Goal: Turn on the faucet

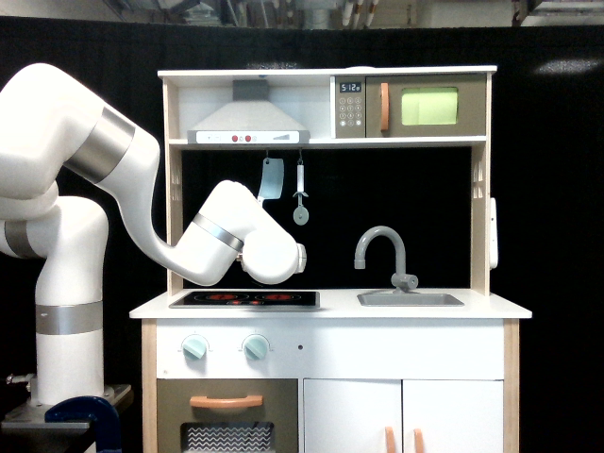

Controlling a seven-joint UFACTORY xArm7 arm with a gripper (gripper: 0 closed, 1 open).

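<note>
White plastic everywhere on this one: the arm point(142, 189) came in from the exterior view's left and curled down over the hob point(244, 299), with its wrist end hanging just above the worktop point(330, 309). The pincer itself I couldn't make out at all, it was tucked behind the rounded wrist housing, so no idea if it was open or closed, or holding anything. Nothing looked to be dangling from it, for what that's worth.

Further toward the exterior view's right, well apart from the wrist and a bit lower at its base, stood the faucet point(382, 247), matte grey, gooseneck arching over the sink point(411, 299). Its little lever point(406, 280) sat at the base on the far side from the arm. There was clear dark gap between wrist and spout, so no contact.

My read: basically nothing of the job was done at that point. The lever looked untouched. What was left was the whole thing really: travel across past the spout, get onto that small lever, and flip it.
</note>
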